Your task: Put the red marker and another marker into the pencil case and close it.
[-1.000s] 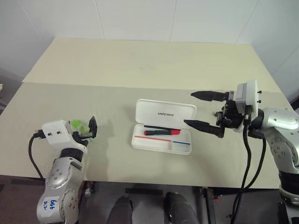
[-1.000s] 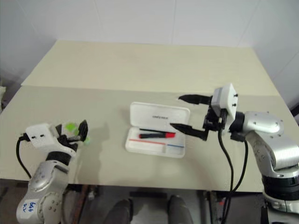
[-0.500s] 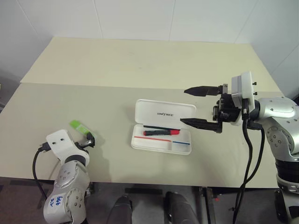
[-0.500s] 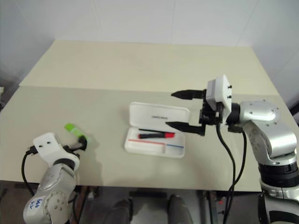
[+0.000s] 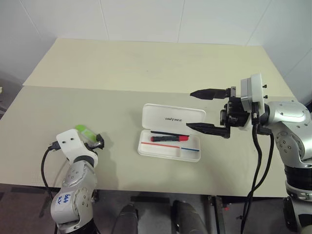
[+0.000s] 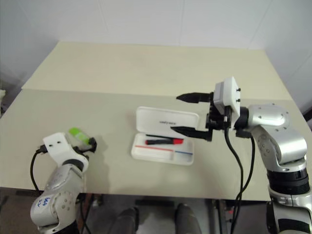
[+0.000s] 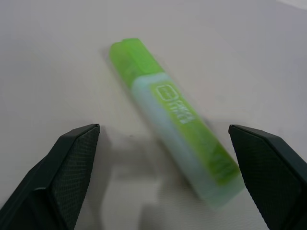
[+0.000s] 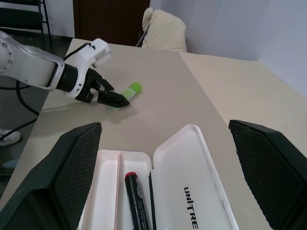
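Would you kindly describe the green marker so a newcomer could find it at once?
Start at the white pencil case lying open mid-table. Look toward the table's left edge, where the open left gripper hovers. The green marker lies there flat on the table: short, chunky, light green, unlike the red marker in the case.

A: Case? 
B: Pencil case point(image 5: 171, 131) open mid-table, red marker point(image 5: 168, 138) inside.
A: Green marker point(image 5: 84, 130)?
B: On table point(image 5: 122, 73), at left gripper point(image 5: 97, 142). Right gripper point(image 5: 202, 109) spread above case.
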Controlling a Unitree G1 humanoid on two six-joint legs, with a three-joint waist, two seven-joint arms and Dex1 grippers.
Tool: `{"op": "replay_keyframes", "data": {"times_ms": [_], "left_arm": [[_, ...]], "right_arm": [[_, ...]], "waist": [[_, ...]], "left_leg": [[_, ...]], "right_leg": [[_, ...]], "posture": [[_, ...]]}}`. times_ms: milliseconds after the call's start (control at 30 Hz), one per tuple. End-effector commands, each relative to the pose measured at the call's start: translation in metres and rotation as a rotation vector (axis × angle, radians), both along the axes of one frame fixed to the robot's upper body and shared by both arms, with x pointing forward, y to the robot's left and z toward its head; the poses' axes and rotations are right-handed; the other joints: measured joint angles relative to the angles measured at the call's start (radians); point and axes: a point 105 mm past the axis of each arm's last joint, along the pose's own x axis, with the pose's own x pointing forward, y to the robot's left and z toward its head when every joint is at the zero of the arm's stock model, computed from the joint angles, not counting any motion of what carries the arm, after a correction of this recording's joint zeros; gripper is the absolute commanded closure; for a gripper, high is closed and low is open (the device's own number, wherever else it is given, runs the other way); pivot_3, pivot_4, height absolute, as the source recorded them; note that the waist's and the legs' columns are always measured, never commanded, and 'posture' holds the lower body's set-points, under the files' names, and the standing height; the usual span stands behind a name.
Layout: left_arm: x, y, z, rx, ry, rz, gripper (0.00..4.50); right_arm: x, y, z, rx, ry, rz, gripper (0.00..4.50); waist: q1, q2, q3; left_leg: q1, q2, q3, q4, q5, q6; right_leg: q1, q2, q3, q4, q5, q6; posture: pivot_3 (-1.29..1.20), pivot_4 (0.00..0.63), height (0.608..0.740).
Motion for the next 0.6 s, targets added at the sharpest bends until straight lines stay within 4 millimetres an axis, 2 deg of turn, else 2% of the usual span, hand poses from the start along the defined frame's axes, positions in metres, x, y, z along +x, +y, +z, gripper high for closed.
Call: {"op": "replay_keyframes", "data": {"times_ms": [33, 367, 400, 433, 500, 600], "left_arm": [[0.0083, -0.0032, 0.0073, 0.020, -0.004, -0.021, 0.00], [0.0154, -0.0060, 0.0011, -0.005, 0.070, -0.036, 0.00], [0.0137, -0.0053, -0.0004, -0.016, 0.077, -0.032, 0.38], [0.0124, -0.0046, -0.0014, -0.023, 0.082, -0.029, 0.53], [0.0105, -0.0033, -0.0018, -0.022, 0.086, -0.024, 1.14], [0.0096, -0.0015, -0.0011, -0.020, 0.088, -0.012, 2.16]], "right_arm": [[-0.0097, 0.0036, 0.0076, 0.022, -0.059, 0.023, 0.02], [-0.0130, 0.0037, 0.0078, 0.039, -0.074, 0.004, 0.02], [-0.0128, 0.0024, 0.0083, 0.042, -0.075, 0.000, 0.00], [-0.0127, 0.0017, 0.0088, 0.044, -0.076, -0.003, 0.00], [-0.0126, 0.0013, 0.0091, 0.046, -0.077, -0.006, 0.00], [-0.0130, 0.0015, 0.0085, 0.043, -0.070, 0.000, 0.00]], "waist": [[0.001, 0.000, 0.000], [0.002, 0.000, 0.000], [0.002, 0.000, 0.000], [0.002, 0.000, 0.000], [0.002, 0.000, 0.000], [0.002, 0.000, 0.000]], "left_leg": [[0.000, 0.000, 0.000, 0.000, 0.000, 0.000], [0.000, 0.000, 0.000, 0.001, 0.000, 0.000], [0.000, 0.000, 0.000, 0.001, 0.000, 0.000], [0.000, 0.000, 0.000, 0.001, 0.000, 0.000], [0.000, 0.000, 0.000, 0.001, 0.000, 0.000], [0.000, 0.000, 0.000, 0.001, 0.000, 0.000]], "right_leg": [[0.000, 0.000, 0.000, 0.000, 0.000, 0.000], [0.000, 0.000, 0.000, 0.000, 0.001, 0.001], [0.000, 0.000, 0.000, 0.000, 0.001, 0.001], [0.001, 0.000, 0.000, 0.000, 0.001, 0.000], [0.001, 0.000, 0.000, -0.001, 0.001, 0.000], [0.001, 0.000, 0.000, -0.002, 0.001, 0.000]], "posture": [[0.00, 0.150, 0.740], [0.00, 0.150, 0.740], [0.00, 0.150, 0.740], [0.00, 0.150, 0.740], [0.00, 0.150, 0.740], [0.00, 0.150, 0.740]]}}
